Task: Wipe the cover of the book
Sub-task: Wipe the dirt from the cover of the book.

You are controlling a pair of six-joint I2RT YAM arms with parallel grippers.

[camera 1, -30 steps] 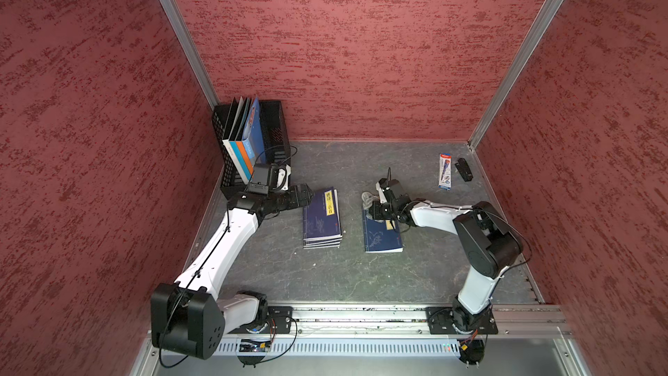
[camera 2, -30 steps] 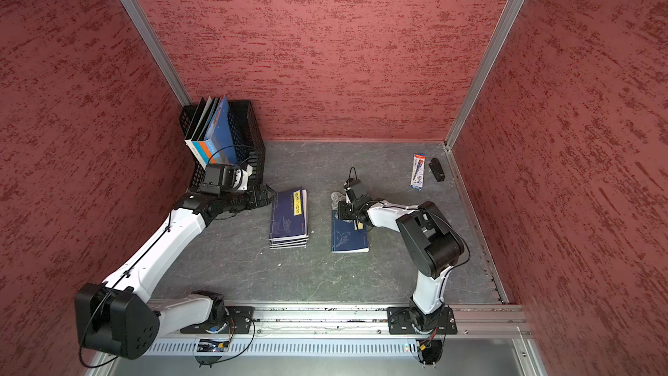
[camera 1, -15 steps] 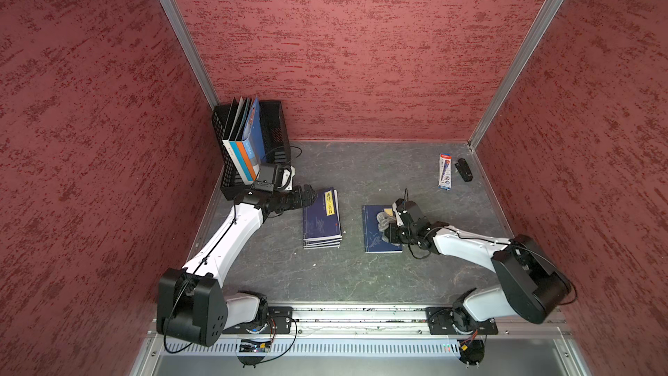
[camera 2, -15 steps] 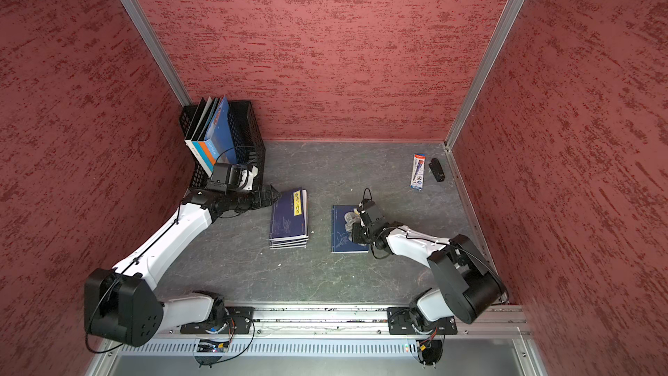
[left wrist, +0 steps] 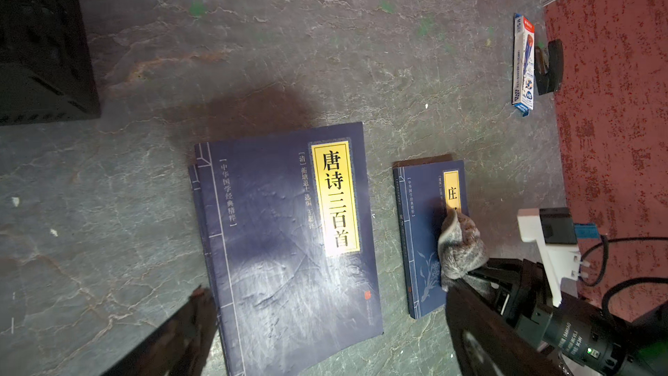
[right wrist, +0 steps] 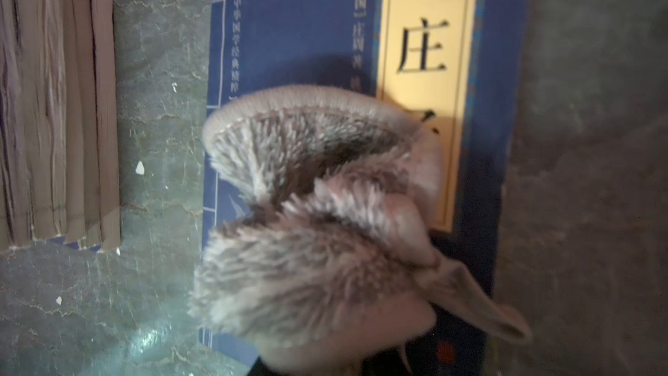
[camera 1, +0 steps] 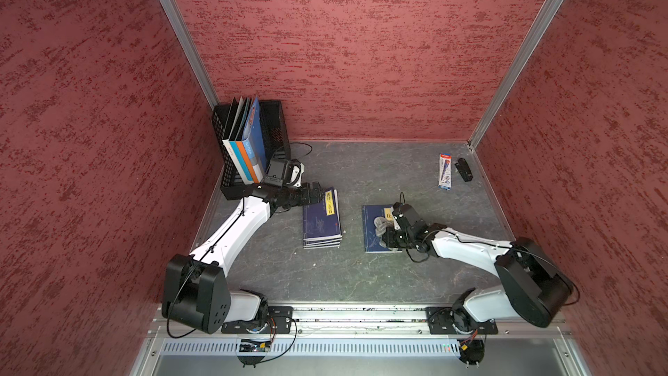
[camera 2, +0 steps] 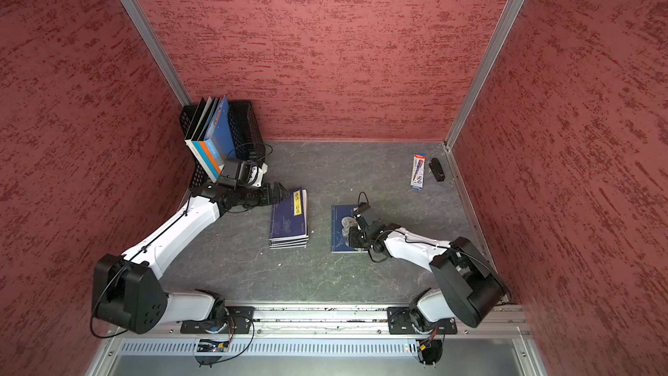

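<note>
Right end effector (camera 1: pixel 386 231) clamps grey cloth (right wrist: pixel 314 218) on book (right wrist: pixel 289 30) labelled 庄; left end effector (camera 1: pixel 316 192) wide open.

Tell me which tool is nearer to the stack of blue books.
Left. The left tool is open at the far corner of the stack of blue books; the right tool, shut on the cloth, is over the single book beside the stack.

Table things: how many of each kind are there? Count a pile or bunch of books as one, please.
Book pile: 1
Single book: 1
Upright book bunch: 1
Black crate: 1
Cloth: 1
Blue-and-white pack: 1
Small black thing: 1
Total: 7
</note>
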